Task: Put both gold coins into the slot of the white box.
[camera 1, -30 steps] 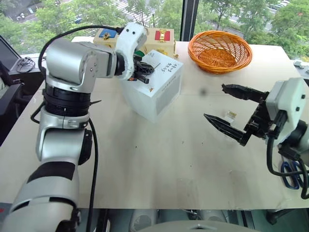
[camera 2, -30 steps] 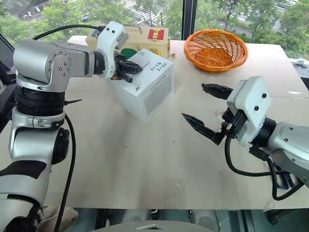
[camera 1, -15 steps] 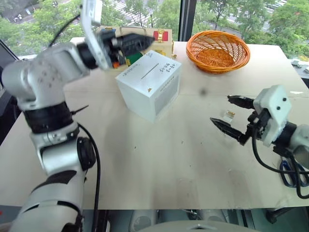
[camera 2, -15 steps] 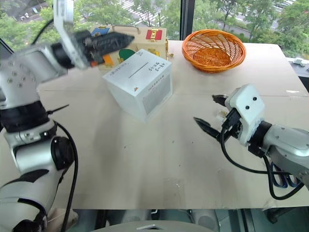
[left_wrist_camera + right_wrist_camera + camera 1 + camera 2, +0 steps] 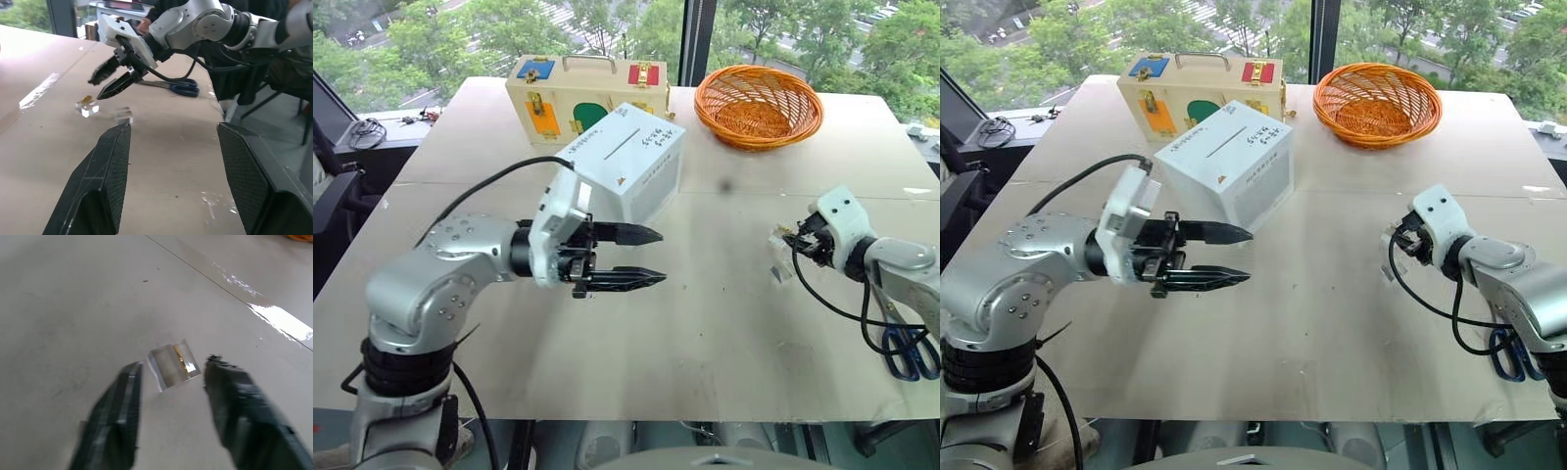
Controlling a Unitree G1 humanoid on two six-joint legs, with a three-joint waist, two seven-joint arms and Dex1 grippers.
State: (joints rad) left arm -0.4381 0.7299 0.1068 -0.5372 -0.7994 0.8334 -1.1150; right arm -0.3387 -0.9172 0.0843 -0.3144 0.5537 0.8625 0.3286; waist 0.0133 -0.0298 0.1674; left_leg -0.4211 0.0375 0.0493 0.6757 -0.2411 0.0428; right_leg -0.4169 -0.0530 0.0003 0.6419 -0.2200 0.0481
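Pale wooden tabletop [image 5: 705, 323] beside a window carries a plain white cube-like box [image 5: 625, 176] near its far edge, a thin dark slot [image 5: 620, 144] in its top. Near the right edge, the right gripper [image 5: 171, 396] straddles a small clear plastic block [image 5: 172, 364] topped by a tiny gold coin [image 5: 179, 358], fingers apart, not yet pinching. It should probably close gently on the coin's edges. The left gripper [image 5: 651, 257] hovers released, empty.
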